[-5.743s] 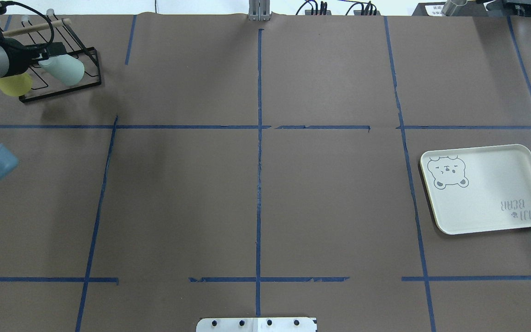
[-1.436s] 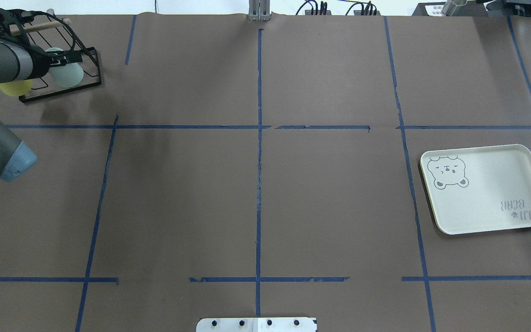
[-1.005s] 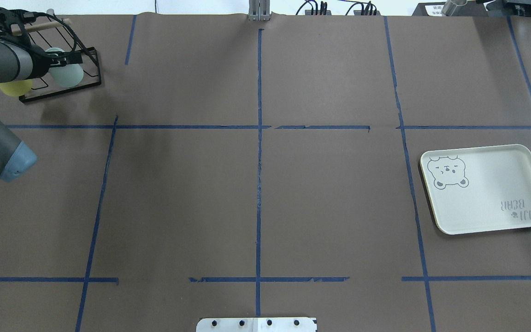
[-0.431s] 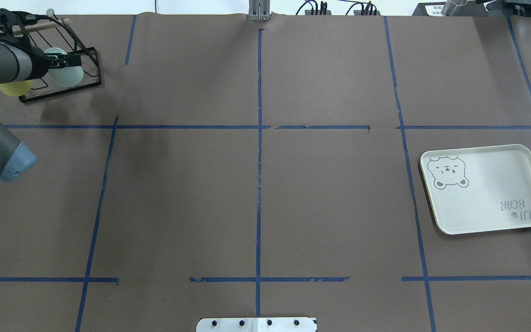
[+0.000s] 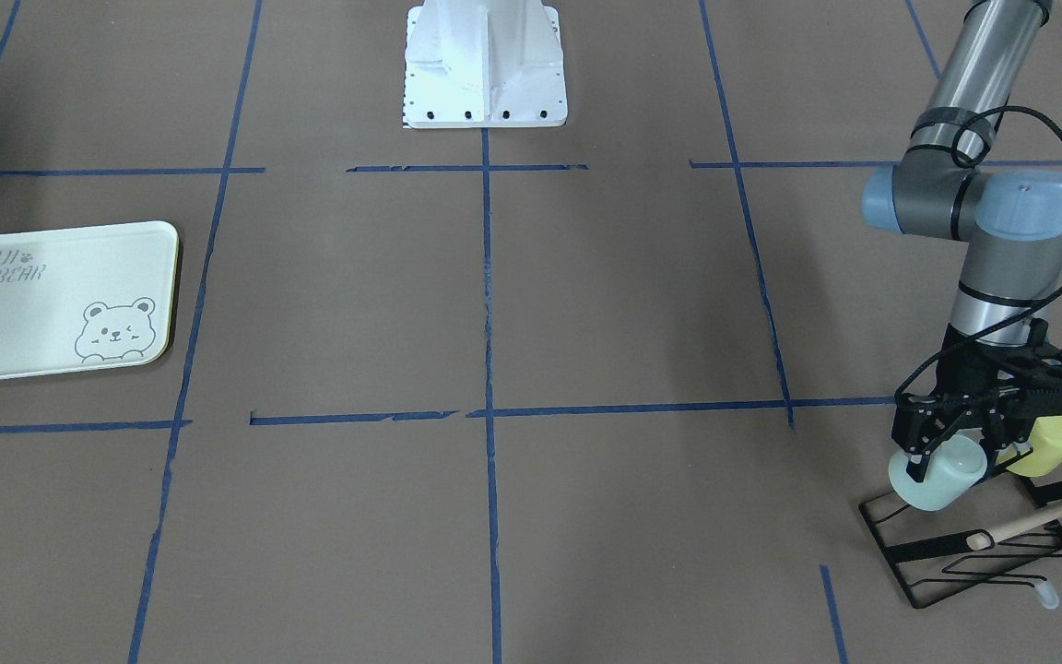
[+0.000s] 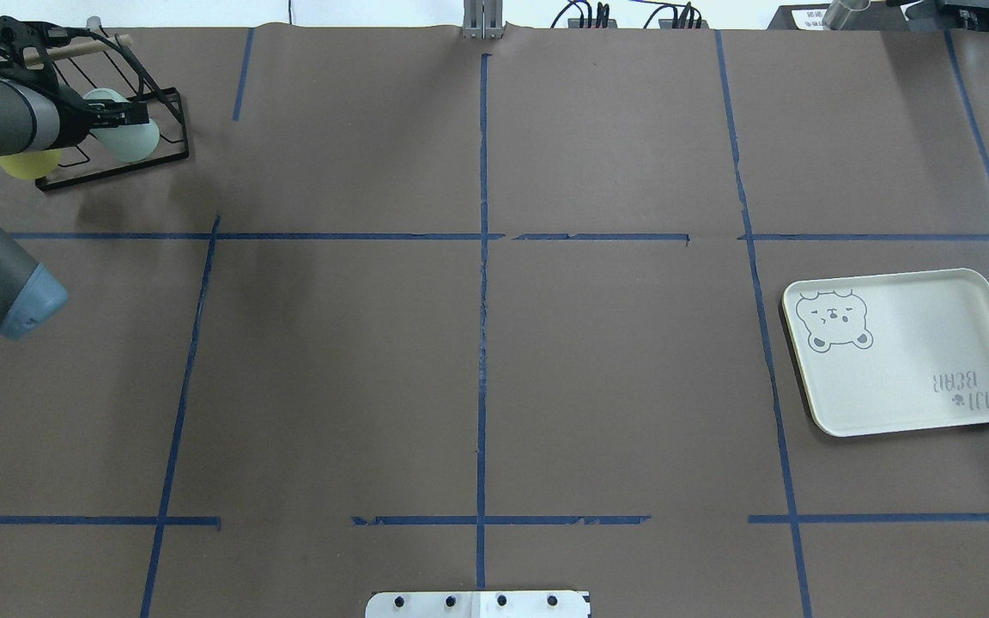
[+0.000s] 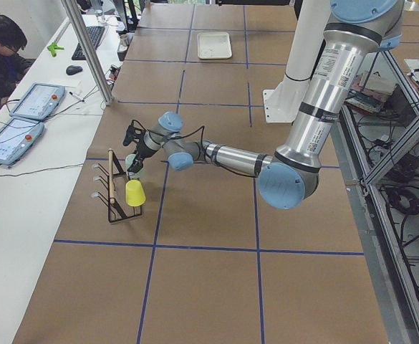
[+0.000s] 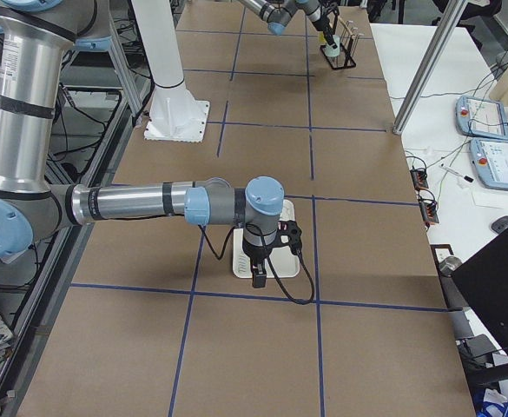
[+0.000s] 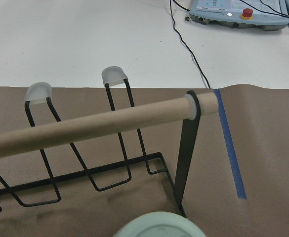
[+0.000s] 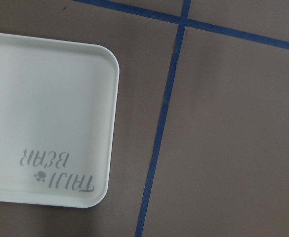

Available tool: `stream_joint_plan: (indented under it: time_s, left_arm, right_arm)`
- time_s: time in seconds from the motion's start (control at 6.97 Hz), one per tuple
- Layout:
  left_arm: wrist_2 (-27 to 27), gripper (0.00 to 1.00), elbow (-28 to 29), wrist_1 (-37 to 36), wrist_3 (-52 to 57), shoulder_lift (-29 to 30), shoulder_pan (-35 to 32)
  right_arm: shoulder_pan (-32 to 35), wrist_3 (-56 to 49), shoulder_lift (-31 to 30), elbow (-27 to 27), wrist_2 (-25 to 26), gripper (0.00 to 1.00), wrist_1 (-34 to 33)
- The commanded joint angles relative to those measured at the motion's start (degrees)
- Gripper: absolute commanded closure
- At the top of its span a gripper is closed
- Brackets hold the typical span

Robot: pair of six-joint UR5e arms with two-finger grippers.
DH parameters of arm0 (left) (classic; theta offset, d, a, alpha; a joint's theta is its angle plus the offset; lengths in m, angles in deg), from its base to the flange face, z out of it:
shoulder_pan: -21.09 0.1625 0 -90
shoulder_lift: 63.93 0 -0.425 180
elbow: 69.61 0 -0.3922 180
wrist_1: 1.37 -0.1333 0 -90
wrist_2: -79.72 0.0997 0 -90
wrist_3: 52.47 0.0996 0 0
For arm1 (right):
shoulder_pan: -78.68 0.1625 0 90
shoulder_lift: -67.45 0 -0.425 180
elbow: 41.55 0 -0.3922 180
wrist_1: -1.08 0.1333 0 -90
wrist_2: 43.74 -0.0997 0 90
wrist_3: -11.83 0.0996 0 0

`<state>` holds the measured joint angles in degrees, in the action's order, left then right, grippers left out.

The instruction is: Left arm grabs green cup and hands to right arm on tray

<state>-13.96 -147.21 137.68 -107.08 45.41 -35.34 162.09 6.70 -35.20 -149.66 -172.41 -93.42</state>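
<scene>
Brown paper-covered table point(image 6: 494, 343) w/ blue tape grid carrying everything. Silver-grey left arm point(image 5: 992, 267) reaching to far left corner. Silver-grey right arm point(image 8: 132, 204) hanging over pale cream rectangular tray w/ bear drawing point(image 6: 907, 343), which is lying nr right edge. Black wire rack point(image 5: 918, 553) w/ wooden rod standing in that corner. Black left gripper point(image 5: 950, 452) starting to close fingers on both sides of pale mint plastic green cup point(image 5: 941, 480) at rack, just beside yellow-green cup point(image 5: 1052, 443). Black right gripper point(image 8: 259, 276) pointing down over tray; open or closed, can't tell.

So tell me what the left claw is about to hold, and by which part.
The pale mint-green plastic tumbler, at the black wire rack. The left claw is just starting to close across its side walls, near the closed base end.
</scene>
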Motion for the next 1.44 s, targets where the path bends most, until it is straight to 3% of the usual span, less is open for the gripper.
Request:
stream_joint_plan:
  time_s: [0.0, 0.57, 0.86, 1.0, 1.29]
  left_arm:
    - [-0.01, 0.52, -0.09, -0.01, 0.03, -0.09, -0.09]
    - [-0.54, 0.52, -1.75, -0.01, 1.26, -0.18, -0.96]
    - [-3.16, 0.52, -5.51, -0.36, 1.26, -2.62, -1.40]
    - [-4.57, 0.52, -8.75, -3.23, 1.26, -3.68, -2.97]
    - [-6.08, 0.55, -21.03, -15.32, 1.26, -5.44, -5.52]
  right_arm:
    - [0.00, 0.03, 0.00, 0.00, 0.00, 0.00, 0.02]
    - [0.00, -0.06, 0.00, 0.00, 0.00, 0.00, 0.02]
    - [0.00, 0.03, 0.00, 0.00, 0.00, 0.00, 0.02]
    - [0.00, 0.03, 0.00, -0.08, 0.00, 0.00, 0.02]
    - [0.00, 0.03, 0.00, -0.17, 0.00, 0.00, 0.02]
